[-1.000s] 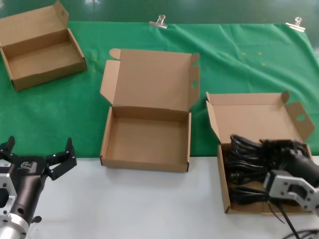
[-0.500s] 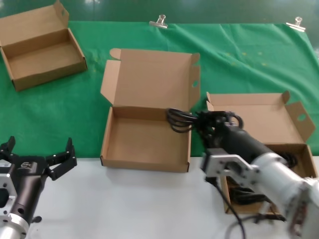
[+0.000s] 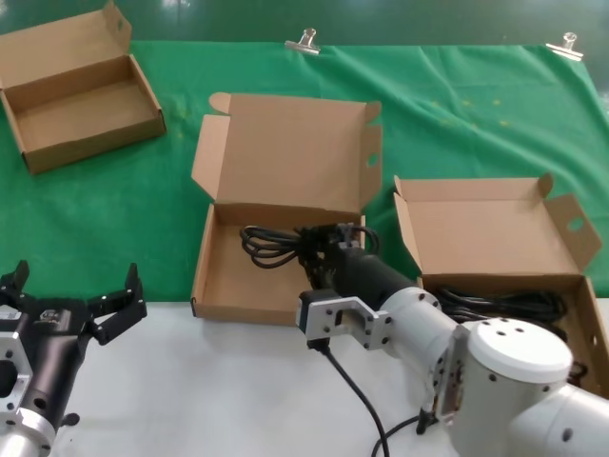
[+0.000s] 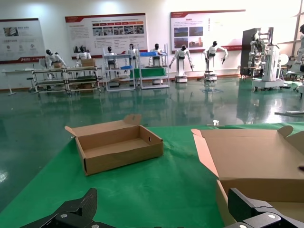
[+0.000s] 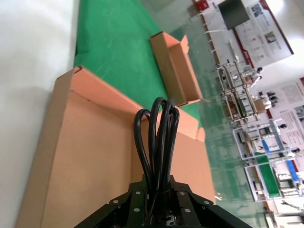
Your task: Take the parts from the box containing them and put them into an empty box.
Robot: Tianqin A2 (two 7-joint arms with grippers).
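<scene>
The left gripper (image 3: pixel 71 307) idles with claws spread. Over the empty box (image 3: pixel 278 271), the right gripper (image 3: pixel 319 249) pinches a cord (image 3: pixel 276 243), apparently above the floor; lowering before release should keep loops inside.

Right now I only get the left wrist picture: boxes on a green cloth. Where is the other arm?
Observer: The right gripper is over the middle box, shut on a cord bundle.
Visitor: Are there other cords anywhere?
Observer: Yes, more cords lie in the right-hand box.
Visitor: And where is my arm?
Observer: The left gripper hangs open over the white table, at the robot's left, holding nothing.
</scene>
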